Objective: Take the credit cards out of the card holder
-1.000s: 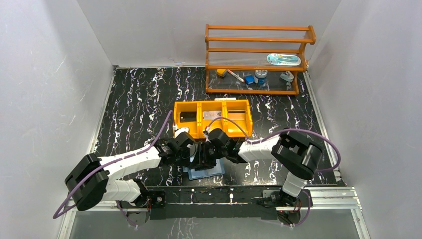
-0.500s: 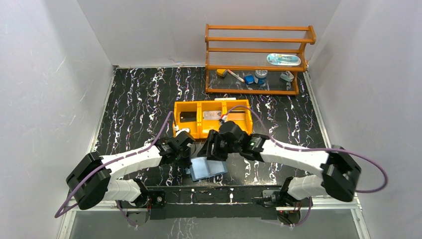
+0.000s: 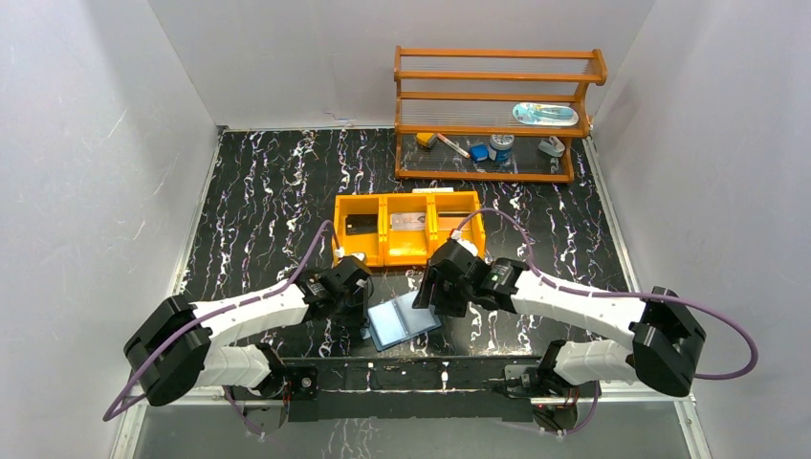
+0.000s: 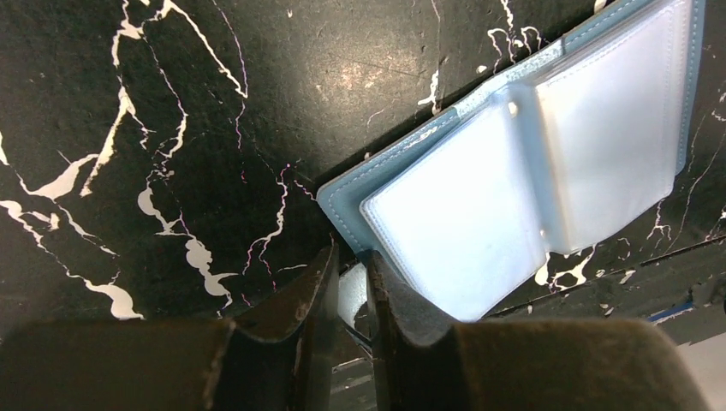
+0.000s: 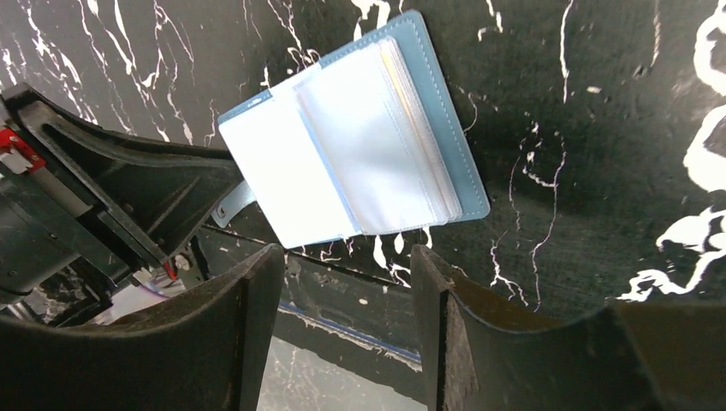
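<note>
Open card holder (image 3: 403,323) lies just ahead of the right gripper (image 5: 347,257) (jaws apart, empty), long axis diagonal, left gripper (image 4: 351,267) clamped on the strap at its left edge.

Unobstructed card holder (image 4: 514,171) top, left claw (image 4: 351,259) on its strap

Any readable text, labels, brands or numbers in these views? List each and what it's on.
No text can be read in any view.
card holder: the clear sleeves look blank, no print visible.
cards in the orange tray: any markings are too small to read.
packet on the shelf: print is too small and blurred to read.
</note>
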`<state>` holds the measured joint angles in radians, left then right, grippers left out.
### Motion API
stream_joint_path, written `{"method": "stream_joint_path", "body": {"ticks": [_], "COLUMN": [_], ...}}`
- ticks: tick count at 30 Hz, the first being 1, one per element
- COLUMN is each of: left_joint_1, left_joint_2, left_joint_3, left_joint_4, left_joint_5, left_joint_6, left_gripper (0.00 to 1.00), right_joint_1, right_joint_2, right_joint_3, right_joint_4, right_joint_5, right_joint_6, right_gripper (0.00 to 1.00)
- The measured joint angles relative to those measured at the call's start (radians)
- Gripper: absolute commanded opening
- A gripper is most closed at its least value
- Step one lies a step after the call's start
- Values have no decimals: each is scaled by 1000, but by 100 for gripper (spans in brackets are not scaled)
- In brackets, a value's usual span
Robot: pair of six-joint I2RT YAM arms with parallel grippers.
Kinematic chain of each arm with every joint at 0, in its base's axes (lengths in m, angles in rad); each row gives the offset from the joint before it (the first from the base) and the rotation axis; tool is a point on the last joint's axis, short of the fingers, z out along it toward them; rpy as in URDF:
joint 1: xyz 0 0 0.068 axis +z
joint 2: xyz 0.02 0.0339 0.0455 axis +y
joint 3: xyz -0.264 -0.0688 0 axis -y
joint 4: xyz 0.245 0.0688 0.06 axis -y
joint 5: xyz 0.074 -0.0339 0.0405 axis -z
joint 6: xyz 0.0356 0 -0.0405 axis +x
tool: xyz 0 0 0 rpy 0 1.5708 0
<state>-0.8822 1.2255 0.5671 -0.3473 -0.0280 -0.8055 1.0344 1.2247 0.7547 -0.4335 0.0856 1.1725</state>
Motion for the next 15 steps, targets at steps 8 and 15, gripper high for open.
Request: {"method": "stream_joint_path", "body": {"ticks": [8,15], "left_joint_1": [0,1], "left_joint_2": [50,110], "left_joint_3": [37,126], "left_joint_4": [-13,-31], "left_joint_5": [2,-8], "left_joint_6": [49,108], "left_gripper": [18,18], "right_joint_1": [0,0], "right_joint_2": [190,348], "right_joint_3": [182,270], "right_joint_4": [-101,-156], "right_joint_5": [58,102], "right_joint_6": [-121,-195], "right_gripper": [67,67]}}
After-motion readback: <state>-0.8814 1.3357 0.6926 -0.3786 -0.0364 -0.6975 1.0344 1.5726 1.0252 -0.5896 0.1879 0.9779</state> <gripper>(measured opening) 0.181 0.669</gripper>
